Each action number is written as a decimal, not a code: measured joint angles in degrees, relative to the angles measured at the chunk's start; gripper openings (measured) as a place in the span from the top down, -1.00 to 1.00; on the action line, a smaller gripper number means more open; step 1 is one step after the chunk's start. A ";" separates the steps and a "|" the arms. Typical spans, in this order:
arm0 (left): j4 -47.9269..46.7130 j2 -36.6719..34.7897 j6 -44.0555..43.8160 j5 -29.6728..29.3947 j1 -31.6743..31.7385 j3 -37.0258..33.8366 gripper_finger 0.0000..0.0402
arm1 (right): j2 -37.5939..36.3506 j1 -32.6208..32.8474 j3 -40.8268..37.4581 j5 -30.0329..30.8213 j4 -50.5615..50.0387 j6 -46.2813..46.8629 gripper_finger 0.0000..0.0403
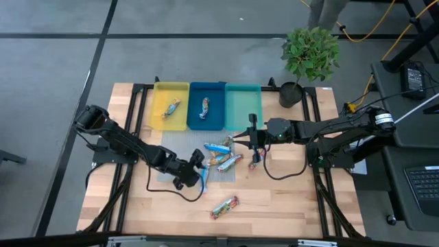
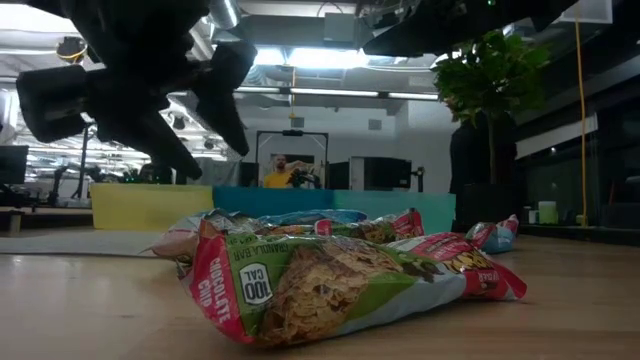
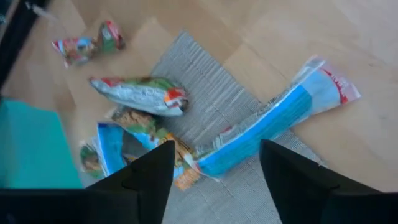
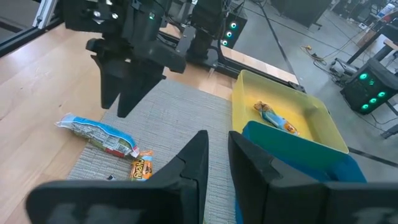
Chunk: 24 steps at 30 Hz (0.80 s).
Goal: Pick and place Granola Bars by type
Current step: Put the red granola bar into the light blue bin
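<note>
Clearly nearer: left gripper (image 3: 211, 177), fingers (image 3: 146, 177) spread, hovering over blue bar (image 3: 267, 127) on grey mat (image 3: 205, 87), long axis slanting across the gap. Farther off by teal tray (image 1: 242, 103): right gripper (image 4: 214, 165), fingers nearly together, pinching nothing.

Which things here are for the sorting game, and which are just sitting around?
For the job: granola bars, yellow tray, blue tray, teal tray, left claw, right claw.
Just around: potted plant, grey mat.
</note>
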 joint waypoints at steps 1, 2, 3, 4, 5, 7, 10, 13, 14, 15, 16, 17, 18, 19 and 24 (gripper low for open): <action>0.57 0.00 1.00 0.10 0.00 0.00 -0.18 | 0.01 -0.01 0.00 0.00 0.03 0.00 0.67; 0.99 0.00 1.71 0.19 0.00 0.00 -0.20 | -0.01 -0.01 0.00 0.00 0.03 0.00 0.67; 1.33 0.00 2.13 0.18 0.00 0.00 -0.23 | 0.00 0.00 0.00 0.00 0.04 0.00 0.67; 1.65 0.02 2.32 0.16 -0.11 0.00 -0.24 | -0.01 0.01 0.00 0.00 0.05 0.00 0.67; 1.84 0.02 2.32 0.16 -0.19 0.00 -0.25 | 0.01 0.00 0.00 0.00 0.06 0.00 0.67; 1.78 0.12 2.31 0.20 -0.45 0.00 -0.25 | 0.00 -0.02 0.00 0.00 0.08 0.02 0.67; 1.34 1.71 2.38 0.42 -1.12 0.34 -0.25 | -0.01 0.01 0.00 0.00 0.08 0.69 0.67; 1.22 4.69 4.21 1.19 -1.78 2.53 -0.24 | -0.01 -0.02 0.00 0.00 0.19 1.14 0.67; 0.83 5.79 4.60 1.10 -1.97 3.47 -0.24 | -0.01 0.01 0.00 0.00 0.33 1.14 0.67; -0.02 6.84 4.93 1.06 -2.07 4.49 -0.25 | -0.01 0.00 0.00 0.00 0.37 1.14 0.67; -1.08 7.92 5.05 0.93 -2.10 5.61 -0.25 | -0.01 0.01 0.00 0.00 0.36 1.14 0.67; -2.10 8.81 5.05 0.51 -2.09 6.64 -0.25 | -0.01 0.01 0.00 0.00 0.35 1.15 0.67; -3.35 9.55 5.01 -0.12 -2.05 7.64 -0.25 | -0.01 -0.02 0.00 0.00 0.36 1.16 0.67; -4.81 10.18 4.75 -0.50 -2.05 8.51 -0.24 | 0.00 -0.02 0.00 0.00 0.35 1.14 0.67; -8.90 11.19 2.69 0.08 -1.91 10.07 -0.21 | 0.00 -0.01 0.00 0.00 0.31 1.14 0.67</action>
